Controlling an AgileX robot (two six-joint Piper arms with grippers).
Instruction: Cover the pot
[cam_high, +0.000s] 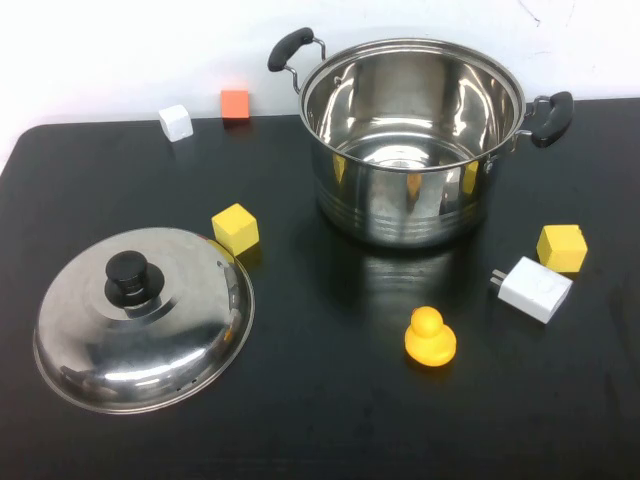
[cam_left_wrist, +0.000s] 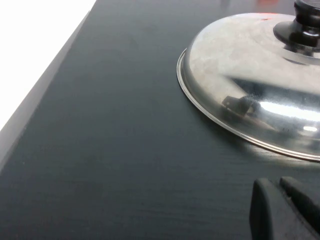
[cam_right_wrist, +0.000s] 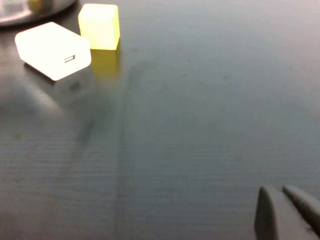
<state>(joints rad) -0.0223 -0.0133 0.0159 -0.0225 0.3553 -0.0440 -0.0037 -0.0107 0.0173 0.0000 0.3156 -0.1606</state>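
The large shiny steel pot (cam_high: 411, 140) stands open at the back centre-right of the black table, with black side handles. The domed steel lid (cam_high: 145, 318) with a black knob (cam_high: 130, 277) lies at the front left; it also shows in the left wrist view (cam_left_wrist: 260, 85). My left gripper (cam_left_wrist: 278, 189) is shut and empty, held well above the table, back from the lid. My right gripper (cam_right_wrist: 278, 192) is shut and empty over bare table at the right, away from the pot. Neither arm shows in the high view.
A yellow cube (cam_high: 235, 229) sits by the lid. A yellow rubber duck (cam_high: 429, 337) is in front of the pot. A white charger (cam_high: 534, 288) and a yellow cube (cam_high: 561, 247) lie at the right. A white cube (cam_high: 175, 122) and an orange cube (cam_high: 235, 104) sit at the back left.
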